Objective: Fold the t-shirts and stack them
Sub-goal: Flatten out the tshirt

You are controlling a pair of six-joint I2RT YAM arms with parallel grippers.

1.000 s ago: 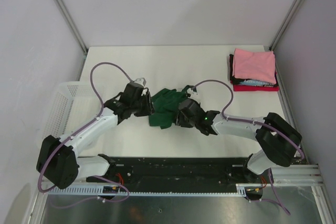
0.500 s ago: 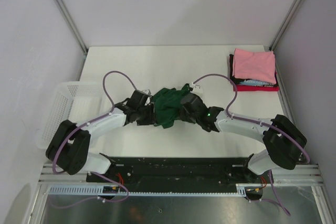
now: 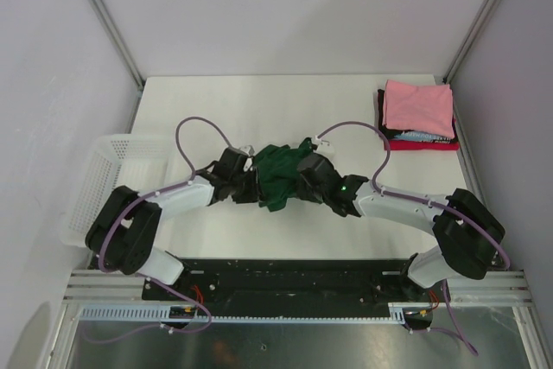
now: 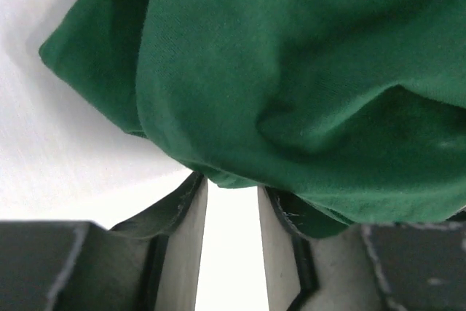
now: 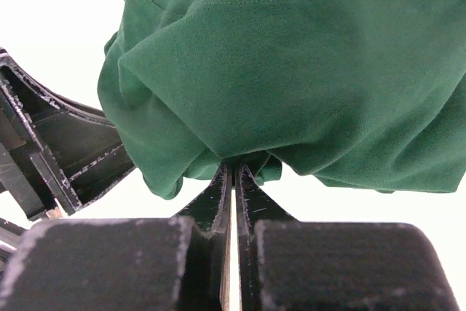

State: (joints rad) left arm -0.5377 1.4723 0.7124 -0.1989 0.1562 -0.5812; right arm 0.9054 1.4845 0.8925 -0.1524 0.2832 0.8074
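The dark green t-shirt (image 3: 276,175) lies crumpled at the middle of the table (image 3: 259,110), between my two grippers. My right gripper (image 3: 304,181) is at its right side. In the right wrist view the right gripper (image 5: 234,167) is shut, pinching a fold of the green t-shirt (image 5: 291,63). My left gripper (image 3: 247,186) is pressed against the shirt's left edge. In the left wrist view the left gripper (image 4: 233,181) has its fingers apart, bare table showing between them. The tips are in view, right at the lower edge of the green cloth (image 4: 291,71). Folded t-shirts (image 3: 418,108), pink on top of black and red, are stacked at the back right.
A white mesh basket (image 3: 102,181) stands off the table's left edge beside my left arm. Metal posts (image 3: 473,23) and grey walls close in the table at the back and sides. A black rail (image 3: 285,274) runs along the near edge.
My left arm dropped lower and pushed its gripper right into the shirt's left edge. The right gripper closed on the shirt, which bunched up between the grippers.
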